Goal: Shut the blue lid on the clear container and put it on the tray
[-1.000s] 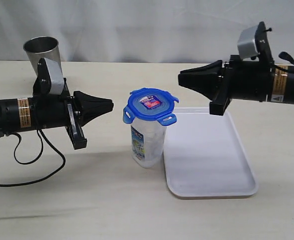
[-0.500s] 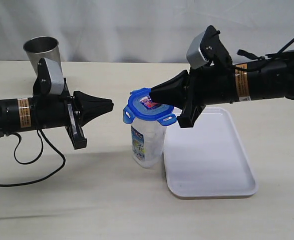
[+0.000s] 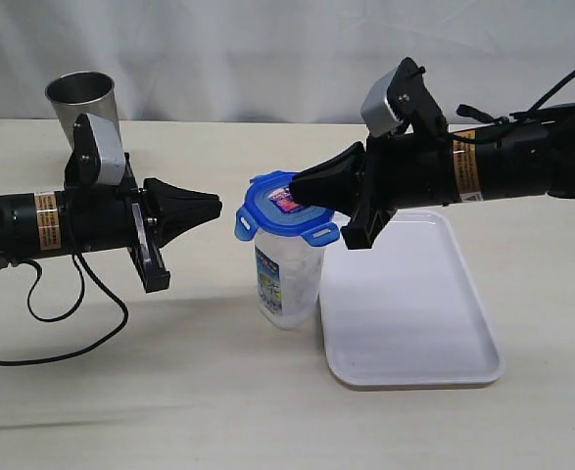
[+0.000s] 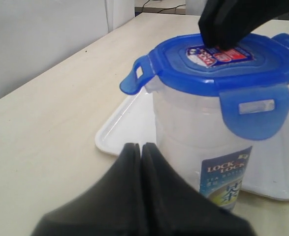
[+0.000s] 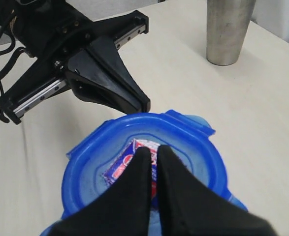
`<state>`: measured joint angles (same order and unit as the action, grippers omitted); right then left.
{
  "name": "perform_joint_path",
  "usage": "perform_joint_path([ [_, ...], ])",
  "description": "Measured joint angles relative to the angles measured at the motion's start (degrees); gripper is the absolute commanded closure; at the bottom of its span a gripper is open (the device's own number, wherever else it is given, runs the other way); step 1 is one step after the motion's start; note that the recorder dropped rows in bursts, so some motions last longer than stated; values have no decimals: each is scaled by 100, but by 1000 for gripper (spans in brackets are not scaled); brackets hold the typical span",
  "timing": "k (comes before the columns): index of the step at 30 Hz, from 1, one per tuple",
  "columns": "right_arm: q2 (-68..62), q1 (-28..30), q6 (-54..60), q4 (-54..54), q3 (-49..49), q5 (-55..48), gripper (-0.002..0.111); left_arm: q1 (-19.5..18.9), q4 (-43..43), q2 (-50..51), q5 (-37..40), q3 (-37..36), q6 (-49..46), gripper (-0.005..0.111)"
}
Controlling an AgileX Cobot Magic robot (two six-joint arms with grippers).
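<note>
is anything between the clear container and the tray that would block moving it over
Nothing visible does. The clear container stands on the table close beside the tray's edge, with no object between them. The steel cup sits far back on the other side.

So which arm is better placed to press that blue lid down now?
Probably right. The right gripper, shut, sits on the blue lid at its centre, atop the clear container. The left gripper, also shut, hangs beside the container, touching nothing.
</note>
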<state>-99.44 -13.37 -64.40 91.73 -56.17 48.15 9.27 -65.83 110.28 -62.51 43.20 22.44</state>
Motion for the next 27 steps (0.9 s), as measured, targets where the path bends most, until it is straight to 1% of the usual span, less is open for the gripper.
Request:
perform_joint_path([
  [14, 147, 0, -491, 460, -21, -81, 104, 0, 64, 0, -12, 0, 0, 107],
  [27, 268, 0, -550, 614, -32, -195, 104, 0, 112, 0, -12, 0, 0, 107],
])
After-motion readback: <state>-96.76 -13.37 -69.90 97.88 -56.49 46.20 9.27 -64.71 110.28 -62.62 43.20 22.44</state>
